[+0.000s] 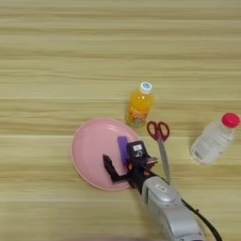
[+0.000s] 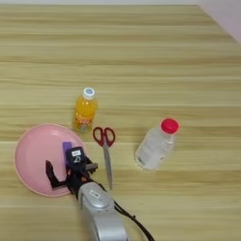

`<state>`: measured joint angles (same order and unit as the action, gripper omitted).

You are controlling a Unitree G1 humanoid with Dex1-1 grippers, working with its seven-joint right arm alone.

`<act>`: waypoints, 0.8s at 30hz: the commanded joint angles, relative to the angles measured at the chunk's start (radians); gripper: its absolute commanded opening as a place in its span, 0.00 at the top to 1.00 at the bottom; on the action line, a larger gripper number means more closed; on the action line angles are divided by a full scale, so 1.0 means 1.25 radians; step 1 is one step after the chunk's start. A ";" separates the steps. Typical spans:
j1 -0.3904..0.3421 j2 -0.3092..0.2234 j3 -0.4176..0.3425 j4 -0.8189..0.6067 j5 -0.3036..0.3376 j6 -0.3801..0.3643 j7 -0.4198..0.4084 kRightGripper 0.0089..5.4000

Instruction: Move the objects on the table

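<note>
Tan table (image 1: 56,56): R gripper (image 1: 123,160) open over pink plate (image 1: 92,150), beside purple rectangle (image 1: 123,147)

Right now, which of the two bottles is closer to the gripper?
The orange juice bottle with the white cap, beside the pink plate. The clear red-capped bottle stands farther from the gripper.

Wood-grain table (image 1: 56,47), clear plastic bottle (image 1: 212,141), metal scissor blades (image 1: 164,160)

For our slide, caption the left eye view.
Right gripper open over the pink plate, beside a purple rectangle; scissors alongside.
</note>
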<state>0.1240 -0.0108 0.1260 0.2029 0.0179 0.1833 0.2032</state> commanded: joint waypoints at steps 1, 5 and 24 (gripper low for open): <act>-0.038 0.006 -0.010 -0.019 0.012 -0.013 -0.002 0.00; -0.040 0.006 -0.013 -0.017 0.014 -0.012 0.000 0.00; -0.047 -0.002 -0.019 -0.002 0.009 -0.010 0.004 0.32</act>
<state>0.1079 -0.0091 0.1081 0.2337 0.0238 0.1869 0.2067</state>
